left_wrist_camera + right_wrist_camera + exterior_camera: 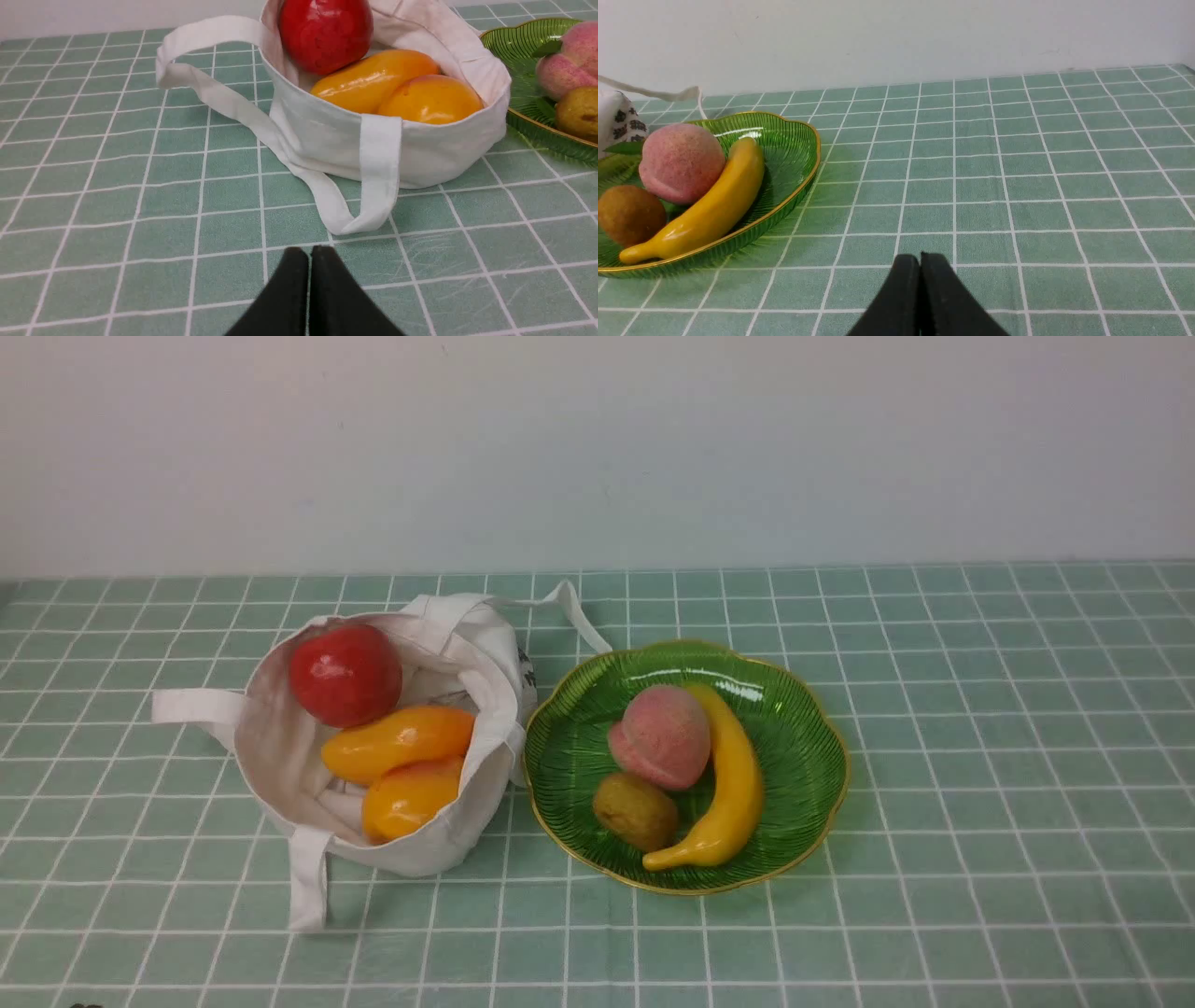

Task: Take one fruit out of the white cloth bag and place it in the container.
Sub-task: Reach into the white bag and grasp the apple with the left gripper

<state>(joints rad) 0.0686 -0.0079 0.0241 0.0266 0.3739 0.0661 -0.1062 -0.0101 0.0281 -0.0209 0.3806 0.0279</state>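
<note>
A glossy round red apple is seen at the far left inside the soft off-white canvas bag, touching one of two smooth orange mangoes. Just right, a ribbed, scalloped green glass dish is pictured. The left gripper and right gripper are pinched together, grasping nothing.

Bag mouth open upward, one mango against apple, dish right side bare
</note>
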